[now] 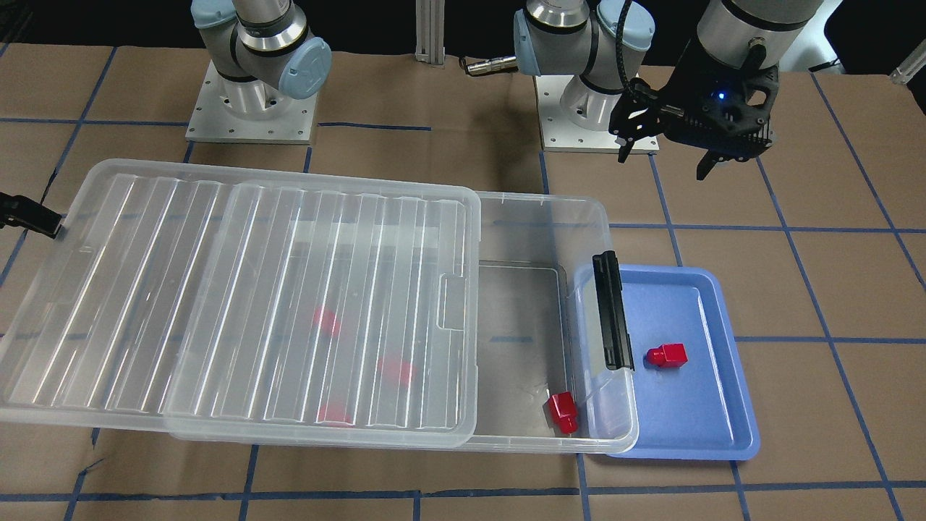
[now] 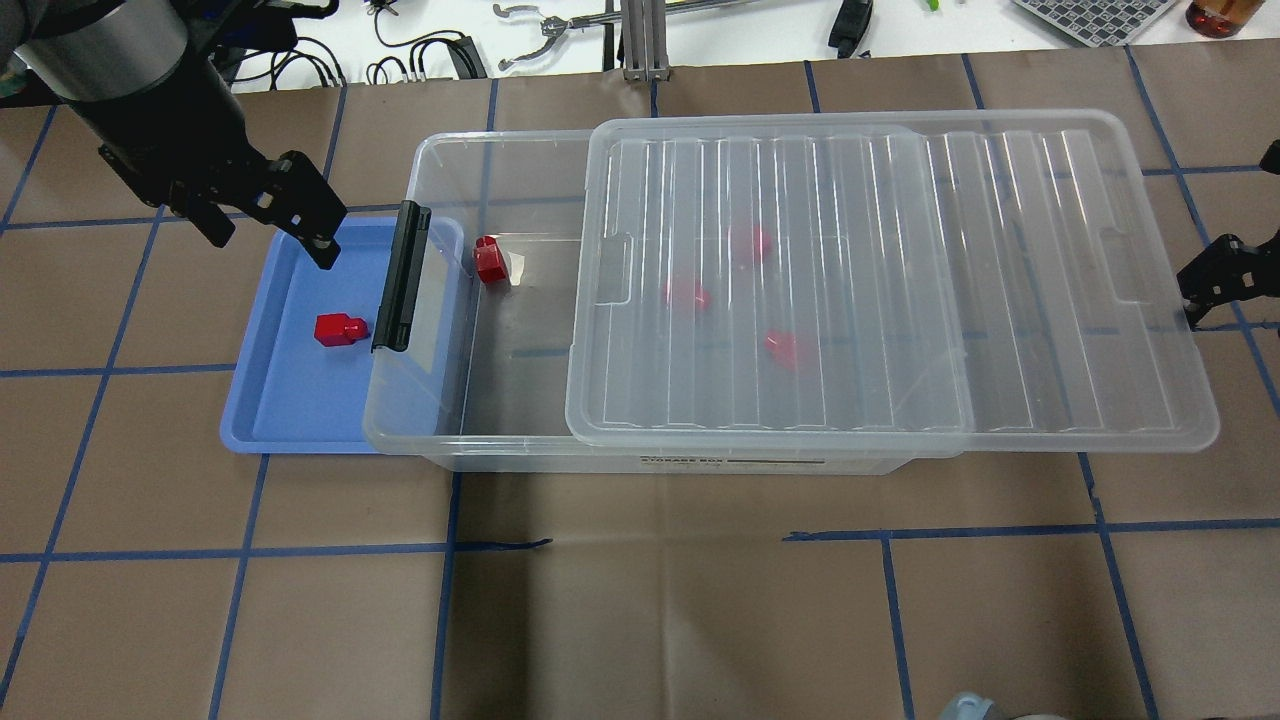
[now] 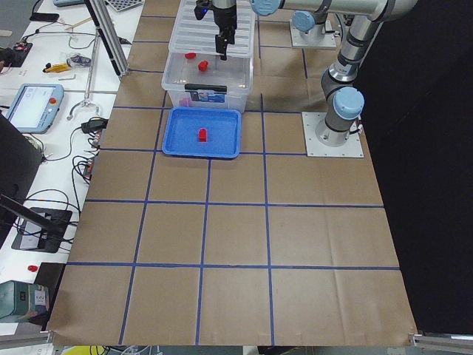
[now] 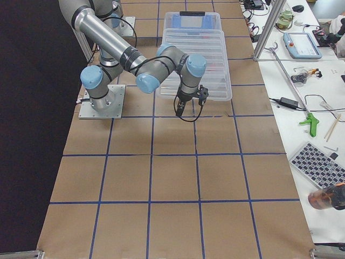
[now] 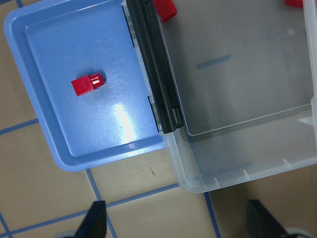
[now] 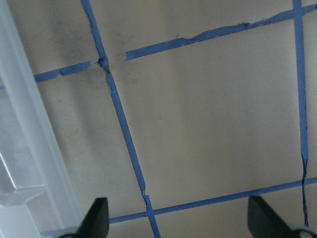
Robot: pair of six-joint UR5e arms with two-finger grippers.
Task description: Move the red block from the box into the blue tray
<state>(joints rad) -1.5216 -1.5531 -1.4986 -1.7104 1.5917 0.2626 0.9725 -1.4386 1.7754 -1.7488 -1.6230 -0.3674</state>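
Observation:
One red block point(image 1: 669, 355) lies in the blue tray point(image 1: 723, 420); it also shows in the overhead view point(image 2: 340, 329) and the left wrist view point(image 5: 88, 84). Another red block point(image 1: 563, 412) lies in the uncovered end of the clear box point(image 1: 535, 210), near the black latch point(image 1: 611, 311). Three more blocks show blurred under the lid point(image 1: 217, 289), which is slid toward my right side. My left gripper point(image 2: 268, 235) hangs open and empty above the tray's far edge. My right gripper point(image 6: 178, 218) is open and empty beside the lid's far end, over bare table.
The tray point(image 2: 290, 410) touches the box's latch end, partly tucked under its rim. Brown paper with blue tape lines covers the table point(image 2: 640, 600). Cables and tools lie beyond the table's far edge point(image 2: 540, 30).

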